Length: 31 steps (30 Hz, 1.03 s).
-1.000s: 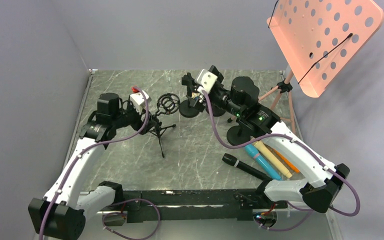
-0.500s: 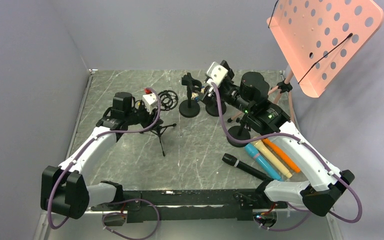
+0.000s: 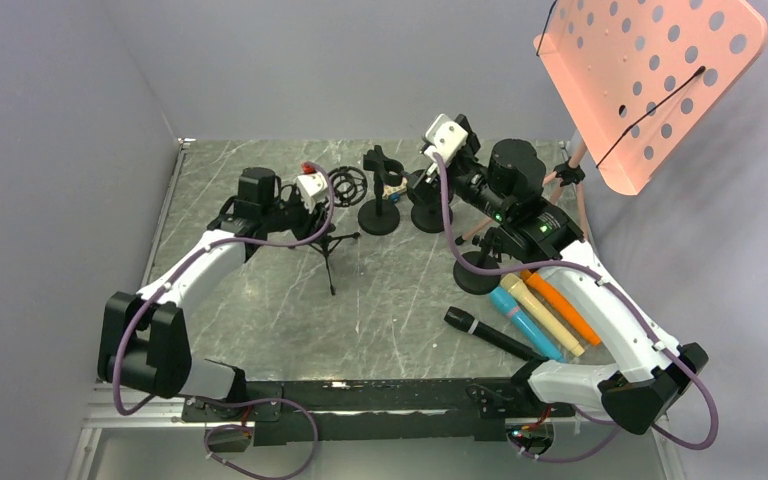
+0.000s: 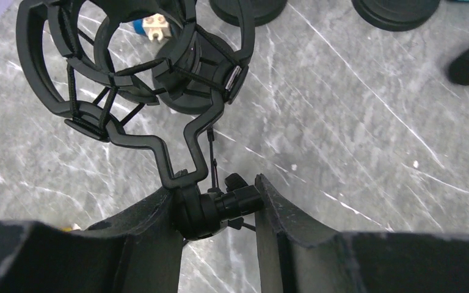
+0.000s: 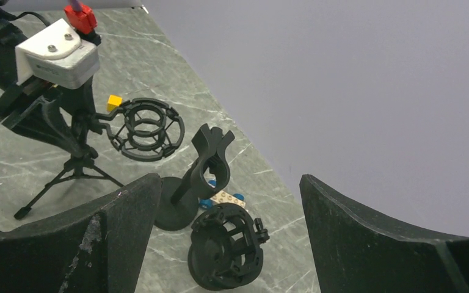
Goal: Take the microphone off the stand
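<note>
Microphone (image 3: pixel 488 334) pictured lying flat on the bench (image 3: pixel 390 300), toward the front right. One end is just beside a row of coloured tubes (image 3: pixel 540 315), and it is well apart from every stand. No stand in view is seen to carry it. The ring cradle (image 4: pixel 128 61) atop the tripod stand (image 3: pixel 326 250) is shown empty, and the clip stand (image 5: pixel 207 162) next to it is bare as well. A second cradle (image 5: pixel 225 255), set on a round base, is too dark inside to be read.

On that showing, the removal itself is judged to be done, though this cannot be fully settled from these views.

The left hand (image 4: pixel 215 195) is clamped on the swivel joint of the tripod stand, just under the ring cradle, with one finger pressed to each side. The right hand (image 5: pixel 229 180) is held above the clip stand and the second cradle at the back of the bench, its fingers wide apart and nothing between them.

What is left, it is judged, is for the tripod stand to be released and set steady, with the microphone kept on the bench.
</note>
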Tool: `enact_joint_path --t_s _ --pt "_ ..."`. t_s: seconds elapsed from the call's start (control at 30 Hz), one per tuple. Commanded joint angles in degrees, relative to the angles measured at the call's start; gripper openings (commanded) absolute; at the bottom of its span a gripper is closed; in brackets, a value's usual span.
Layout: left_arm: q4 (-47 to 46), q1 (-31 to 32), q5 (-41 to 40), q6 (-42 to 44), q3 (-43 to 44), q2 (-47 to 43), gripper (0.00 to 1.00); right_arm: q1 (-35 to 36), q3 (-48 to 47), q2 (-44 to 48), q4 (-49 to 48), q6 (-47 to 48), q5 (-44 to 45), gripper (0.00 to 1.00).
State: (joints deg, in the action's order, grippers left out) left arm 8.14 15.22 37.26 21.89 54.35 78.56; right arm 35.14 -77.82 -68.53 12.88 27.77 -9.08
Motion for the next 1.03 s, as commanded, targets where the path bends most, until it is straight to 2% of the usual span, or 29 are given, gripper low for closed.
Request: enact_joint_path --t_s 0.0,0.2,0.23,0.33,0.4,0.43,0.5,0.6,0.7,0.83,1.0 --pt "-6.3 -0.3 -6.0 4.4 4.8 3.5 0.00 -1.2 -0.4 0.5 -3.3 -1.8 0.3 0.88" --pt "-5.6 -0.8 -7.5 4.6 7.1 5.9 0.00 -2.6 -0.3 0.6 -1.2 -2.6 0.6 0.88" --pt "-5.3 -0.9 -8.0 4.4 7.1 5.9 0.04 -3.1 -0.9 0.4 0.6 -3.0 0.6 0.88" --pt "-1.8 -0.9 -9.8 3.1 8.2 5.1 0.45 -5.1 -5.6 -2.1 9.1 -6.2 0.9 0.91" --pt "-1.4 -0.9 -10.5 2.0 7.3 2.4 0.62 -6.9 -8.7 -3.8 15.1 -10.1 0.1 0.99" --pt "-1.9 -0.9 -10.6 1.6 6.4 0.3 0.71 -7.7 -10.1 -4.6 18.1 -11.5 -0.4 1.00" --pt "-3.3 -0.9 -11.0 0.8 4.7 -4.0 0.97 -8.8 -13.0 -6.2 24.2 -12.3 -2.2 1.00" --pt "-0.3 -0.9 -12.3 -1.3 6.2 -9.4 0.99 -9.1 -18.0 -8.9 34.2 -12.9 -2.8 1.00" --pt "3.2 -0.9 -14.9 -3.8 9.0 -13.4 0.99 -9.0 -16.8 -8.5 33.6 -24.2 10.6 1.00" --pt "5.5 -0.8 -19.3 -6.5 11.8 -17.5 0.99 -9.0 -16.0 -7.9 32.7 -27.6 22.9 1.00" --pt "8.4 -0.9 -24.4 -7.9 16.5 -18.5 0.99 -9.0 -17.1 -7.9 31.1 -27.4 22.3 1.00"
